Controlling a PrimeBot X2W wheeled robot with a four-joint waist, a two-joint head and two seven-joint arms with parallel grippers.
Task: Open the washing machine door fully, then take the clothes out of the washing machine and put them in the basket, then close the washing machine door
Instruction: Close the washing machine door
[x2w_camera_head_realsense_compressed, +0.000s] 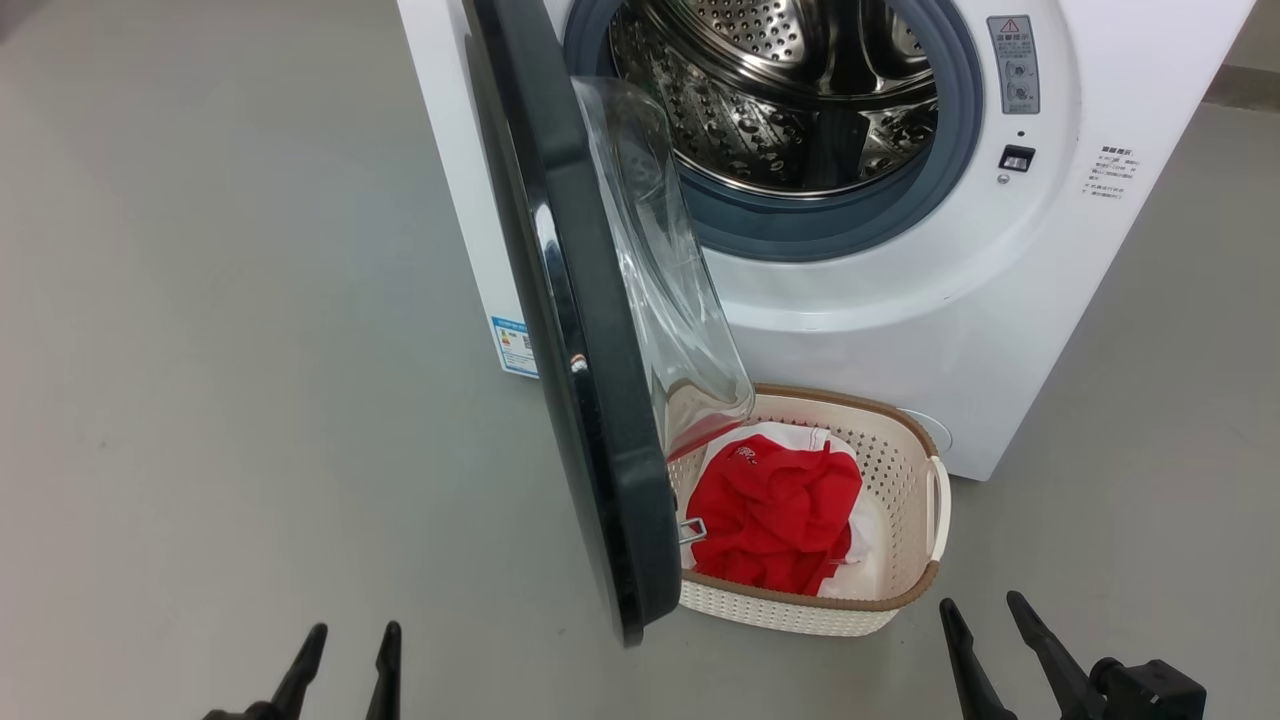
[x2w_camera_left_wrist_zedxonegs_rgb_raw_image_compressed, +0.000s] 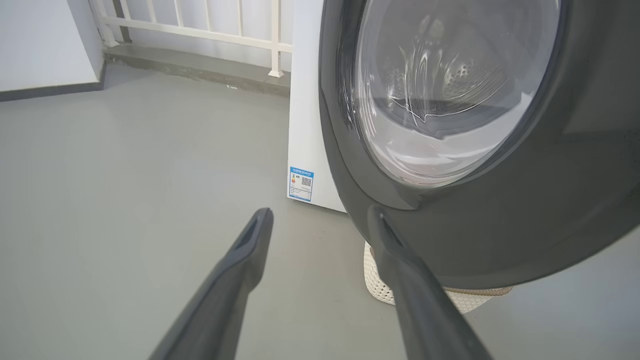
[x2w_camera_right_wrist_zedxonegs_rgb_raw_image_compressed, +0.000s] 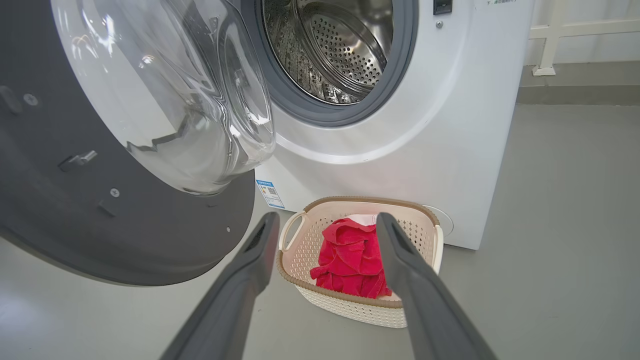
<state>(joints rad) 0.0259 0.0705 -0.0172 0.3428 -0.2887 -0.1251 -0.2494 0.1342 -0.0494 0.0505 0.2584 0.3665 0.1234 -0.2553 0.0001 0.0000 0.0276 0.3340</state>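
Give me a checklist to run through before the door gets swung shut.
1. The drum is free of laundry: ok, as far as it shows.
2. The clothes lie inside the basket: ok.
3. Nothing hangs over the seal: ok.
4. The left gripper is open and empty: ok.
5. The right gripper is open and empty: ok.
6. The washing machine door will clear the basket rim as it swings: cannot tell.
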